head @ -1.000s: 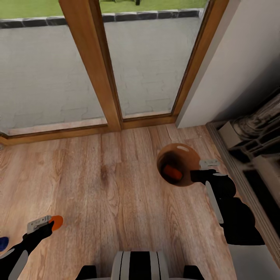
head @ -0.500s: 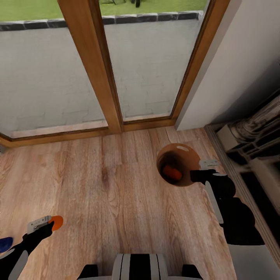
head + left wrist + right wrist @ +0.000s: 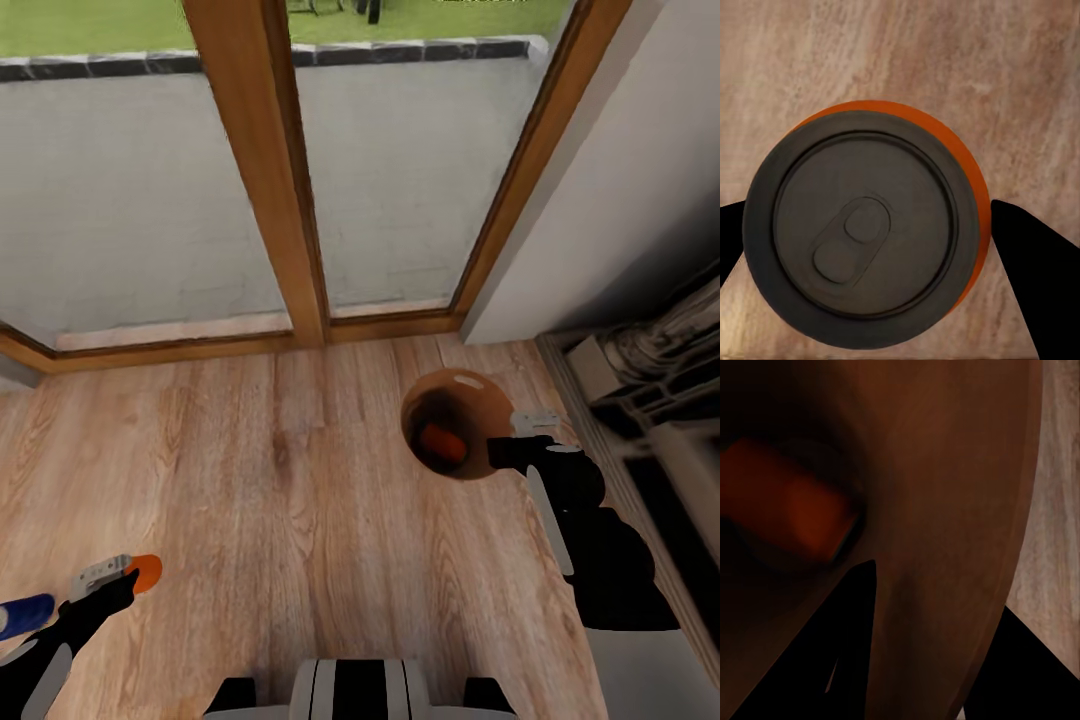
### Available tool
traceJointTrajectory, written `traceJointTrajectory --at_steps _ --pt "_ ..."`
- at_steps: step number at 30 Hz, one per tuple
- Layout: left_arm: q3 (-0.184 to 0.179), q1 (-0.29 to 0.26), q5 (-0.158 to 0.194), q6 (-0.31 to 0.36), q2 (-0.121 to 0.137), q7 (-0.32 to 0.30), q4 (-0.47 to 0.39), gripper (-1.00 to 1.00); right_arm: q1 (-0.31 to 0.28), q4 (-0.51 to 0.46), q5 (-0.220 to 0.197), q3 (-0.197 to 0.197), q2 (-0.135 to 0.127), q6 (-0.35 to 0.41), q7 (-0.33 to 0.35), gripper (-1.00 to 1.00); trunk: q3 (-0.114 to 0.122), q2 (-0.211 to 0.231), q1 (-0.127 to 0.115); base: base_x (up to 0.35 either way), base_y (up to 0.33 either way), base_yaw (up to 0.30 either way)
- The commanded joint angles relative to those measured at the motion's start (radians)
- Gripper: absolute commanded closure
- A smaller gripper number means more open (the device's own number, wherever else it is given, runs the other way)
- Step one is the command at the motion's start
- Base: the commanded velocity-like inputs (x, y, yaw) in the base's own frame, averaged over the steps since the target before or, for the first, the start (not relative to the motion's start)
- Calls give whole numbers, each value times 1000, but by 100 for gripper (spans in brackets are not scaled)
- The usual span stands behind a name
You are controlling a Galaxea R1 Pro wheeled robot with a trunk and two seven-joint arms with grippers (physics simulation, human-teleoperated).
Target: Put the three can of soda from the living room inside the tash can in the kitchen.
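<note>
The left claw (image 3: 128, 578) grips an upright orange can (image 3: 146, 572) at near left, well apart from the tash can (image 3: 457, 423) rightward, whose rim the right claw (image 3: 512, 440) pinches

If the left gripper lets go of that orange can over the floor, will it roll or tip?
Probably rolls: the orange can is a smooth round cylinder, and the wood floor looks flat and bare. It likely slips easily too, since the left gripper pinches only its curved sides. Likely light for its size, so it may bounce and tip.
</note>
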Motion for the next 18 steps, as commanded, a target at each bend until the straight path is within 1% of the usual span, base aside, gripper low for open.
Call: traceJointTrajectory --at_steps 1,6,10,13,18 --pt "0 0 0 0 0 0 0 100 0 -1 -2 0 0 0 0 100 3 7 -4 0 0 266" --pt "0 0 0 0 0 -1 0 100 0 0 -2 4 1 0 0 100 19 42 -23 0 0 281" --pt "0 0 0 0 0 -2 -1 100 0 0 -2 24 1 0 0 100 31 70 -39 0 0 270" --pt "0 0 1 -1 0 -3 -5 100 0 0 -2 31 1 0 0 100 41 91 -50 0 0 92" --pt "0 0 1 -1 0 -3 -6 100 0 0 -2 34 1 0 0 100 58 126 -69 0 0 21"
